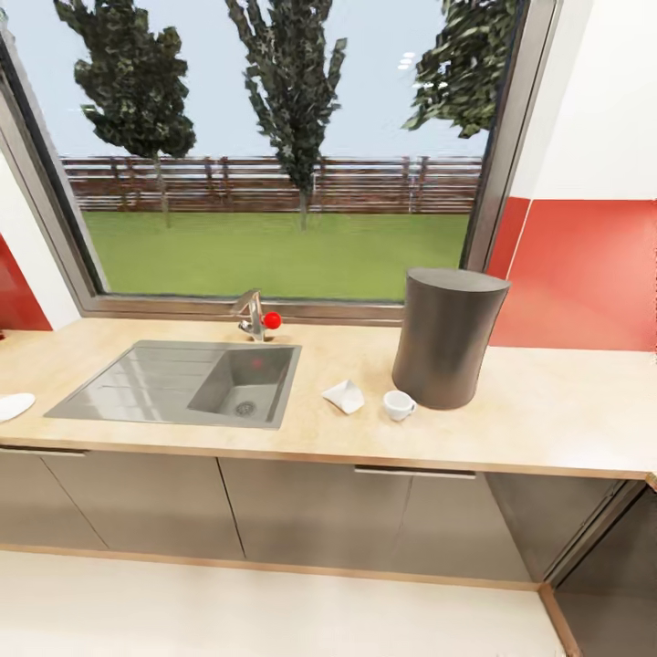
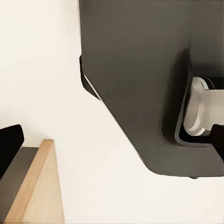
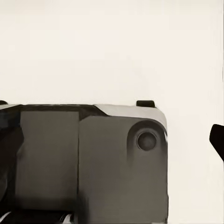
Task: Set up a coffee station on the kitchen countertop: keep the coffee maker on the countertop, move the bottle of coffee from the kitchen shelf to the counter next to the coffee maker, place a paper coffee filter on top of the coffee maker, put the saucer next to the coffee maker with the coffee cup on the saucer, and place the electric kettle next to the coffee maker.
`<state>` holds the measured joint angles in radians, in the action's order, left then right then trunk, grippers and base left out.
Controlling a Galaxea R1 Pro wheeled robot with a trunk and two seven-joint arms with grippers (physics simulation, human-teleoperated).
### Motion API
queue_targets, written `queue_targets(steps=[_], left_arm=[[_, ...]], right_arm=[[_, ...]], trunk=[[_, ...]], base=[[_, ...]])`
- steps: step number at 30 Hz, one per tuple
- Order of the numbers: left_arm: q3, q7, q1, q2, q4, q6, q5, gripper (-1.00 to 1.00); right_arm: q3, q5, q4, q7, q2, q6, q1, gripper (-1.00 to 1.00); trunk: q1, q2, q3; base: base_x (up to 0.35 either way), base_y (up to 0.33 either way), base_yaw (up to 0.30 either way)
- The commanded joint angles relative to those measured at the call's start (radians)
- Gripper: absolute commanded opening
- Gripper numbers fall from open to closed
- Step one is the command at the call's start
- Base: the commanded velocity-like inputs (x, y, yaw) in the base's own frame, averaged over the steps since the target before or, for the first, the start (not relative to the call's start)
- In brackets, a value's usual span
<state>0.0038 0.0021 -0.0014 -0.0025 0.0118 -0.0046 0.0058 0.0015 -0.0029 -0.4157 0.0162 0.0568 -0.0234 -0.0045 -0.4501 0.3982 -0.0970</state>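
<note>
The coffee maker [image 1: 449, 336] is a tall dark grey drum standing upright on the countertop [image 1: 547, 411], right of the sink [image 1: 182, 383], its long axis vertical. Just beside its near left foot sits a small white cup [image 1: 398, 404], mouth facing up and to the near side, and left of that lies a crumpled white paper filter [image 1: 344, 396]. A white saucer [image 1: 13, 406] rests at the far left edge. A faucet [image 1: 254, 317] with a red knob stands behind the sink. Whether either gripper is open or closed cannot be told.
</note>
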Motion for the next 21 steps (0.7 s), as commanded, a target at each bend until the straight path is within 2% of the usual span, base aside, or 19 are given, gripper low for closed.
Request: queue_targets(steps=[1, 5, 9, 12, 16, 20, 21], left_arm=[[0.001, 0.000, 0.000, 0.000, 0.001, -0.001, 0.001, 1.00], [0.001, 0.000, 0.000, 0.001, 0.001, -0.001, 0.001, 1.00], [0.002, -0.001, -0.001, 0.004, 0.002, -0.001, 0.002, 1.00], [0.002, 0.000, -0.001, 0.008, 0.002, -0.001, 0.002, 1.00], [0.002, 0.000, -0.002, 0.011, 0.002, -0.002, 0.003, 1.00], [0.002, -0.001, -0.002, 0.012, 0.001, -0.033, 0.002, 1.00], [0.002, -0.001, -0.002, 0.012, 0.001, -0.040, 0.002, 1.00]], right_arm=[[0.001, -0.001, -0.043, 0.002, 0.001, -0.002, 0.000, 1.00], [0.003, -0.001, -0.141, 0.003, 0.016, -0.001, 0.000, 1.00], [0.009, -0.001, -0.274, 0.002, 0.076, 0.002, 0.000, 1.00], [0.026, 0.000, -0.355, 0.002, 0.102, 0.005, -0.001, 1.00], [0.095, 0.000, -0.508, 0.000, 0.118, 0.029, -0.001, 1.00], [0.189, -0.001, -0.695, -0.001, 0.118, 0.116, -0.002, 1.00], [0.198, -0.001, -0.723, -0.001, 0.118, 0.130, -0.002, 1.00]], trunk=[[0.000, 0.002, -0.002], [0.000, 0.002, -0.002], [0.000, 0.002, -0.002], [0.000, 0.002, -0.002], [0.000, 0.002, -0.002], [0.000, 0.002, -0.002], [0.000, 0.002, -0.002]], base=[[-0.299, 0.114, 0.000], [-0.204, 0.088, 0.000], [-0.055, 0.025, 0.000], [-0.017, 0.007, 0.000], [-0.005, 0.002, 0.000], [-0.001, 0.001, 0.000], [0.000, 0.000, 0.000]])
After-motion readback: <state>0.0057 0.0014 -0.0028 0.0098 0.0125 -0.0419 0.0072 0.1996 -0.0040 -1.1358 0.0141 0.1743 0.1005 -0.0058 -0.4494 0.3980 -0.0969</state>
